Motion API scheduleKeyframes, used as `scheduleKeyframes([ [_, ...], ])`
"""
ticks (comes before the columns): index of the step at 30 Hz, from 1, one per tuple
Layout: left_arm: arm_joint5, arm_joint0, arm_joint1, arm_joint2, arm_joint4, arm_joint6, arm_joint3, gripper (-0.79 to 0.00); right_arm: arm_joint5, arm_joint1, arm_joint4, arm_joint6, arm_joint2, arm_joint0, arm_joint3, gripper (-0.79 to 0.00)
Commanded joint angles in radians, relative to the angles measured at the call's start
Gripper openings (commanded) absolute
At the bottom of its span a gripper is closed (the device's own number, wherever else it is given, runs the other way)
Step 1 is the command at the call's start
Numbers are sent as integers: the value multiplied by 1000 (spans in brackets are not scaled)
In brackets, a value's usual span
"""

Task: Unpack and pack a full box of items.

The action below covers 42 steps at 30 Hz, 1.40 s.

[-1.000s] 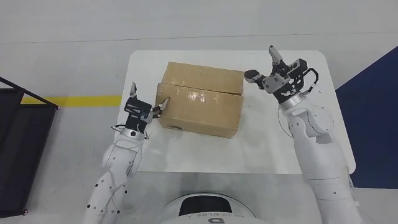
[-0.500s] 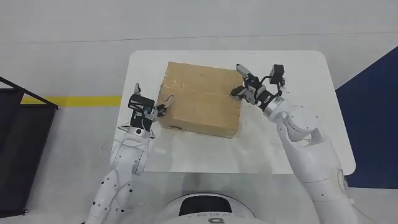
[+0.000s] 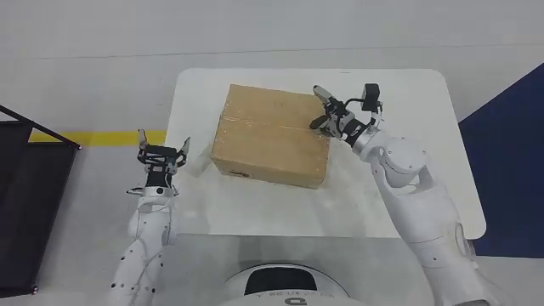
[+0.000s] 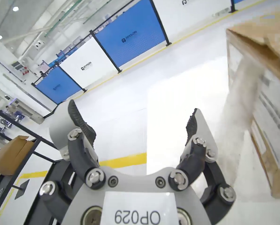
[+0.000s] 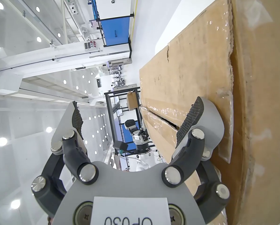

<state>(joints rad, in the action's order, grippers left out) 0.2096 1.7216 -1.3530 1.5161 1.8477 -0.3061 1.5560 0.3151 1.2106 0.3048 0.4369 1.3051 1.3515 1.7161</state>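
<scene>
A closed brown cardboard box [image 3: 270, 134] with a taped seam sits in the middle of the white table [image 3: 399, 187]. My right gripper [image 3: 321, 108] is open at the box's top right edge, one fingertip [image 5: 189, 120] resting on the top flap beside the seam, nothing held. The box [image 5: 200, 71] fills the side of the right wrist view. My left gripper [image 3: 161, 150] is open and empty, over the table's left edge, apart from the box. From the left wrist, the box [image 4: 266, 108] stands beyond my left gripper [image 4: 132, 115].
A black metal rack [image 3: 25, 195] stands on the floor to the left, with a yellow floor line [image 3: 93, 138] running towards the table. Bare table surface lies in front of and to the right of the box.
My left gripper has drawn back from the box's left side to over the table edge. My right gripper has swung in from the right onto the box's top edge.
</scene>
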Motion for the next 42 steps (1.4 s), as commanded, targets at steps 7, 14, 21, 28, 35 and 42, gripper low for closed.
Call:
scheduleKeyframes([
  [7,-62,-19,-1,-77,71,10,-38,0,0,0,0,0,0,0,0,0],
  [14,-60,-43,-7,-136,91,31,-14,0,0,0,0,0,0,0,0,0],
  [21,-49,-56,-11,-182,120,52,-11,0,0,0,0,0,0,0,0,0],
  [28,-13,-83,-17,-201,90,83,-15,0,0,0,0,0,0,0,0,0],
  [35,4,-128,-27,-239,53,98,-54,0,0,0,0,0,0,0,0,0],
  [42,64,-131,-34,-239,-11,70,-34,0,0,0,0,0,0,0,0,0],
])
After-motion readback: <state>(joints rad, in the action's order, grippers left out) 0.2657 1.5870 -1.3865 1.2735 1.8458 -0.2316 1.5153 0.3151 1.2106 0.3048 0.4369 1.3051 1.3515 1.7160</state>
